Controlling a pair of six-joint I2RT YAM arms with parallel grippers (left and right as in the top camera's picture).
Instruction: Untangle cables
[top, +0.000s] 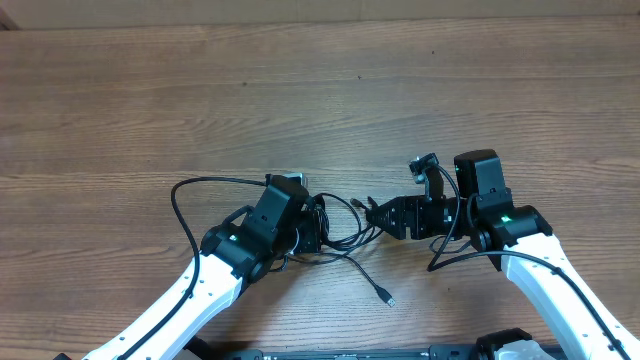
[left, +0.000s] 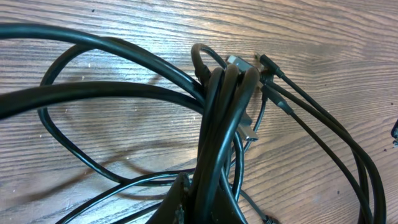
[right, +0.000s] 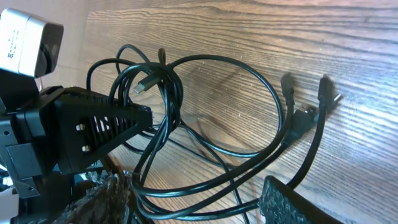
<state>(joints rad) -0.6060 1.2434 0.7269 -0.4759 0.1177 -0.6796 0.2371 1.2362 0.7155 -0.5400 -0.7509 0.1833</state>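
The cables (top: 345, 232) are a tangle of thin black cords on the wooden table between my two grippers. My left gripper (top: 315, 225) is shut on a bunch of the cords, which stand up from its fingers (left: 208, 202) in the left wrist view. The bunch (left: 224, 106) ends at a silvery plug (left: 236, 62). My right gripper (top: 372, 213) is open, and several loops of cable (right: 205, 143) pass between its spread fingers (right: 196, 202). One loose cord ends in a plug (top: 389, 298) near the front edge.
A wide cable loop (top: 178, 200) reaches out to the left of the left arm. The left gripper's body and camera (right: 93, 130) sit close in front of the right gripper. Two dark plugs (right: 305, 99) hang in the air by the right gripper's fingertips.
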